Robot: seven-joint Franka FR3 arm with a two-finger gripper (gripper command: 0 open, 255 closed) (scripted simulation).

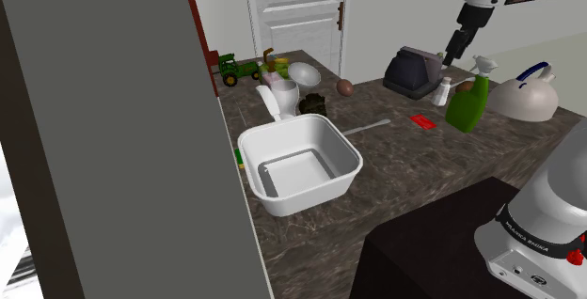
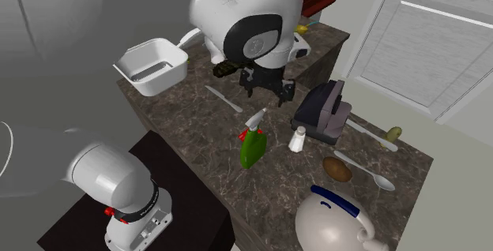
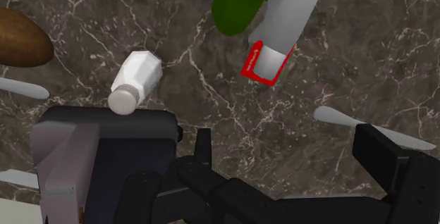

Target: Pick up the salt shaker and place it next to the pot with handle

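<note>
The salt shaker (image 1: 447, 87) (image 2: 297, 139) (image 3: 134, 82) is small and white with a round cap. It stands upright on the dark marble counter, touching or nearly touching a dark boxy appliance (image 1: 412, 70) (image 2: 322, 111). The pot with handle (image 1: 301, 161) (image 2: 154, 66) is the rounded white kettle with a blue handle, at the shaker's end of the counter. My black gripper (image 1: 452, 57) (image 2: 269, 93) (image 3: 292, 159) hangs open and empty above the counter. It is off to one side of the shaker, between the appliance and the green spray bottle (image 1: 468, 102) (image 2: 253, 143) (image 3: 243, 1).
The white kettle (image 1: 525, 95) (image 2: 336, 222), a brown potato-like lump (image 2: 337, 169) (image 3: 21, 43) and a spoon (image 2: 363, 170) lie beyond the shaker. A knife (image 2: 223, 98) and a red flat piece (image 1: 423, 121) lie mid-counter. A bowl (image 1: 303, 73), a pitcher (image 1: 282, 95) and a toy tractor (image 1: 235, 69) crowd the far end.
</note>
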